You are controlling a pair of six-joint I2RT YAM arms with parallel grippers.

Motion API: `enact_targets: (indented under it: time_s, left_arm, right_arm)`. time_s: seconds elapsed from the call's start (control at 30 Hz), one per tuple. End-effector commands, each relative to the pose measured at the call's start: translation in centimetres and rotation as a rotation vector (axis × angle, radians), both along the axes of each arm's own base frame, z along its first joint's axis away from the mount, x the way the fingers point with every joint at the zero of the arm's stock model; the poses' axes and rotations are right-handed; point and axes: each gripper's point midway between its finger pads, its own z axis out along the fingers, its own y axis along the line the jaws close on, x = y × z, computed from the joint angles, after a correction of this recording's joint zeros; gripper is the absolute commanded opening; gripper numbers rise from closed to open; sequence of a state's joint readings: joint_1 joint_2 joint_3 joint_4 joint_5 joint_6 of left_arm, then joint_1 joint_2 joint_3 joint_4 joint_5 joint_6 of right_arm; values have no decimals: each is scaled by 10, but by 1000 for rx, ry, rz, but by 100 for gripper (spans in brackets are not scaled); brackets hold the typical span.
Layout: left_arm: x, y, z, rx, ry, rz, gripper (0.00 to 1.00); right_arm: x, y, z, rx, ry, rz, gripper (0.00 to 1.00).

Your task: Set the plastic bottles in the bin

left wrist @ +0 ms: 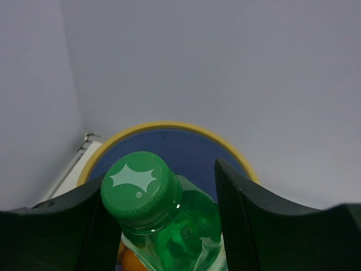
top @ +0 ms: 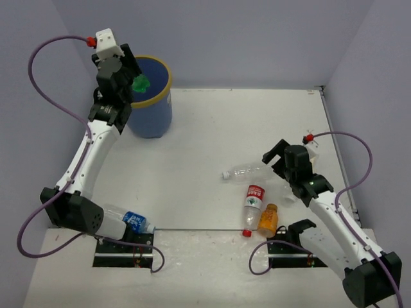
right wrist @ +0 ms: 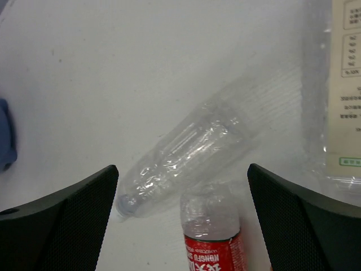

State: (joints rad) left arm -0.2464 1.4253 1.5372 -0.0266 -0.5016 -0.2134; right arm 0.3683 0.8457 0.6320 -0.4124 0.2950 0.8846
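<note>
My left gripper (top: 131, 76) is shut on the green bottle (top: 140, 83) and holds it over the mouth of the blue bin (top: 153, 119) with the yellow rim. In the left wrist view the green bottle's cap (left wrist: 141, 189) sits between my fingers (left wrist: 248, 220), above the bin's rim (left wrist: 169, 125). An orange bottle (left wrist: 132, 261) shows inside the bin. My right gripper (top: 275, 158) is open and empty above a clear bottle (top: 247, 171) and a red-label bottle (top: 253, 200). Both lie between its fingers in the right wrist view: the clear bottle (right wrist: 192, 152) and the red-label bottle (right wrist: 211, 237).
A stubby orange bottle (top: 268, 220) lies beside the red-label one. A blue-label bottle (top: 127, 222) lies by the left arm's base. A pale-label bottle (right wrist: 341, 84) lies at the right, under my right arm. Walls close in the table at the back and sides.
</note>
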Motion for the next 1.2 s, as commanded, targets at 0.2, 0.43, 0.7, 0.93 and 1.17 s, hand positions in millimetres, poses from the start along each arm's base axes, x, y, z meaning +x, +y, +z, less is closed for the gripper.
enact_targets:
  time_s: [0.2,0.43,0.7,0.93,1.17]
  left_arm:
    - [66,33,-41,79,104,100,76]
    - [64,18,-30,75,105,-6,100]
    - [16,-6,31,42,-43,-178,100]
    - [-36,-43,58,22,-142,-424,100]
    - [-72,-68,35,-60,-126,-584,100]
  right_arm:
    - [-20,-28,-47,46,145,-187,99]
    - [2,-5,-64,76,237,-116,99]
    - [23,19,-101,112,384,-60,99]
    - [34,31,-101,131,400,-11,96]
    - [56,33,-51,-25,155,214,99]
